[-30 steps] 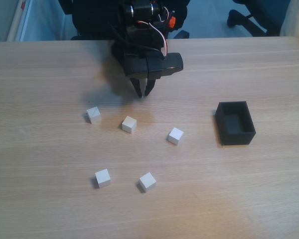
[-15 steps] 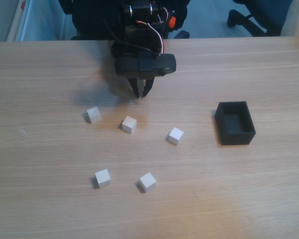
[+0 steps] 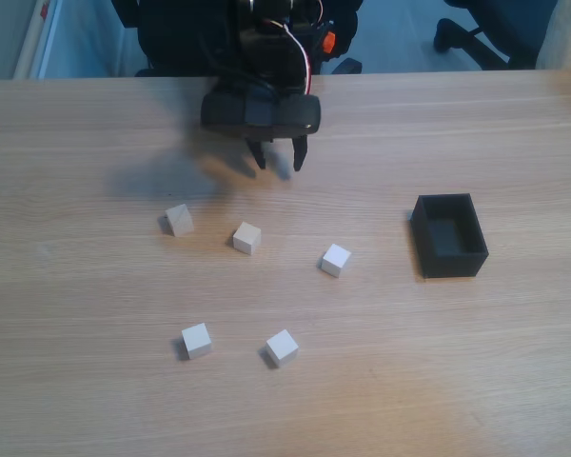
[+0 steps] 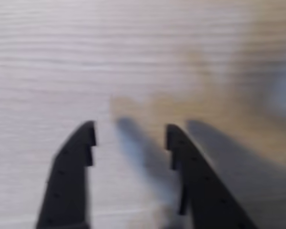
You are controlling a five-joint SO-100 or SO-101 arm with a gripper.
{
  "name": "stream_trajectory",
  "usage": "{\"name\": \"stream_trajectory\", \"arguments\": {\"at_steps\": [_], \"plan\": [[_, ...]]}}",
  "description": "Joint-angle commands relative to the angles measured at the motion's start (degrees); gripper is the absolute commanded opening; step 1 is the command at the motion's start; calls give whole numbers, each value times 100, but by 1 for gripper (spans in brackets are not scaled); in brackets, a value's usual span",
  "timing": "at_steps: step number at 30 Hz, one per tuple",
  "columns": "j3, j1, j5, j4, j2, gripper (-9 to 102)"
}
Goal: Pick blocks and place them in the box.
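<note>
Vs a sec ago: gripper [image 3: 278, 164] sits higher toward the 12 o'clock edge of the fixed view and its fingers, near closed then, are now spread apart w/ a clear gap; nothing held. Arm body has turned so the dark housing lies more crosswise. Blocks and box haven't shifted.

Fixed view: five blocks on the wooden tabletop [image 3: 514, 362], all apart from each other. Block [image 3: 179, 219] at approx 8 o'clock from the gripper, block [image 3: 246, 237] just below it at 6-7 o'clock, block [image 3: 336, 259] at 5 o'clock, block [image 3: 196, 340] and block [image 3: 282, 347] lower down toward the 6 o'clock edge. Box [image 3: 449, 235] is well off at 4 o'clock from the gripper, open top up, looks empty inside. The closest block is near but not touching the fingertips.

Wrist view: gripper [image 4: 129, 135] seen from behind, two black fingers [image 4: 71, 167] coming in from the 6 o'clock edge, parted, bare wood grain between them. Pic is blurred; soft shadows fall at 3-4 o'clock from each finger, prob the fingers' own.

Around: dark chair base [image 3: 485, 29] on the floor past the tabletop's far edge at 1 o'clock; red/white wires [image 3: 300, 52] on the arm. Nothing stands between gripper and blocks.
</note>
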State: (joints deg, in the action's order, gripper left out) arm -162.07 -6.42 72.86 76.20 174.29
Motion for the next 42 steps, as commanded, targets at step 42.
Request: {"name": "stream_trajectory", "arguments": {"at_steps": [42], "plan": [[3146, 1327, -202, -3032, -6284, 19]]}}
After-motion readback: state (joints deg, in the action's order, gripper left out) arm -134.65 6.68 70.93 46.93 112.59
